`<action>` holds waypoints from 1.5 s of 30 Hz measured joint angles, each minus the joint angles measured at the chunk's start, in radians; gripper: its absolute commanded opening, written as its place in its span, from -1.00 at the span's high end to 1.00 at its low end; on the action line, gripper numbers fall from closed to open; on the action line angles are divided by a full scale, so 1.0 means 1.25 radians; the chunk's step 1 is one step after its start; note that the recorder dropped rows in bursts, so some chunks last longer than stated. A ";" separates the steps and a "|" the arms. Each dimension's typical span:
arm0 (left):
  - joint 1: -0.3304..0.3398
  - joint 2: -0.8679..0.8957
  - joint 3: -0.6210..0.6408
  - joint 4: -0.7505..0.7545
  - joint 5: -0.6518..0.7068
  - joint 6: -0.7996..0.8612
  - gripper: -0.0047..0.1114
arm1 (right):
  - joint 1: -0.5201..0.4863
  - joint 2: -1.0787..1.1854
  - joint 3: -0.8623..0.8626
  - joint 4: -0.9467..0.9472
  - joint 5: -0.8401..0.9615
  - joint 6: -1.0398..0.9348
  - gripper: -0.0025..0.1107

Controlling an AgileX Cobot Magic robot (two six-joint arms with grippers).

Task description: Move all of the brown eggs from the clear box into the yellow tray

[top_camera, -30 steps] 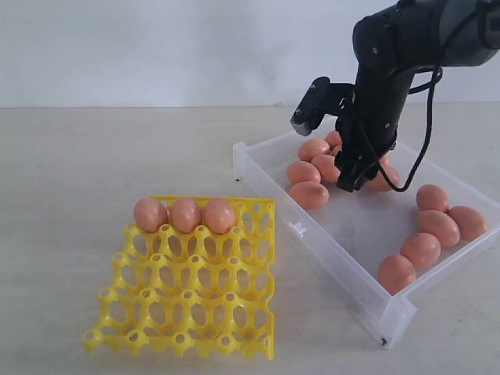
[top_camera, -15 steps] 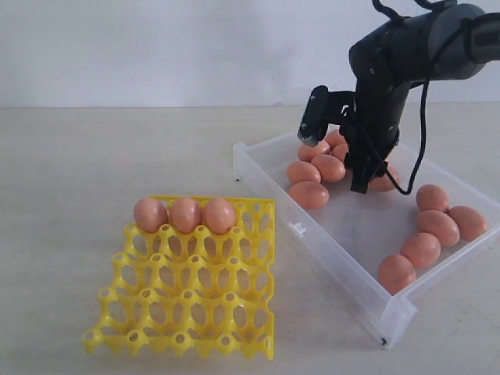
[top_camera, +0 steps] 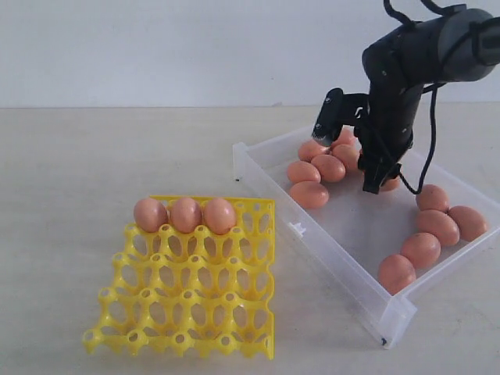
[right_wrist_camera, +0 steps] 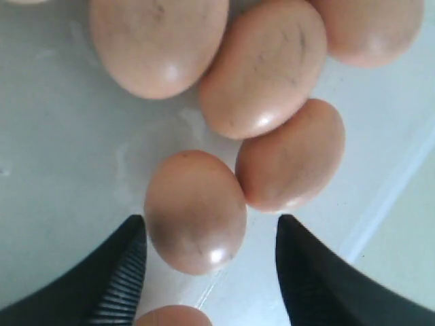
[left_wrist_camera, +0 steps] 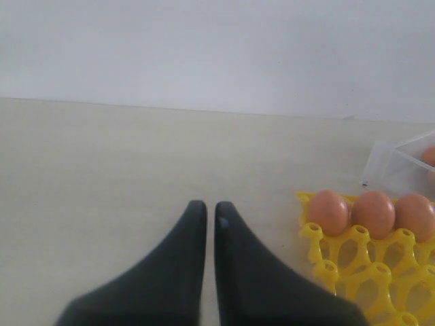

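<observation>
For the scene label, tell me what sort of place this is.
Probably a robot test bench, not a kitchen: bare pale tabletop, blank white wall, a black robot arm over the clear box.

The brown eggs (right_wrist_camera: 196, 210) have smooth shells, mostly matt, with a tiny shiny spot and faint dark specks. The clear box (top_camera: 328, 250) is cloudy see-through plastic. The yellow tray (top_camera: 187, 312) looks like smooth, slightly glossy plastic. The right hand (right_wrist_camera: 211, 223) is matt black with ribbed inner pads (right_wrist_camera: 126, 292), and the left hand (left_wrist_camera: 205, 217) is matt black too. The counter (top_camera: 94, 156) is pale and matt.
</observation>
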 measured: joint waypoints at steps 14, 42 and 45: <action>0.000 0.000 0.000 0.000 0.000 0.000 0.85 | -0.035 0.002 0.000 0.172 -0.020 -0.068 0.08; 0.000 0.000 0.000 0.000 0.000 0.000 0.85 | -0.057 -0.034 0.037 0.533 -0.089 0.094 0.96; 0.000 0.000 0.000 0.000 0.000 0.000 0.85 | -0.051 -0.129 0.160 0.813 -0.234 0.043 0.96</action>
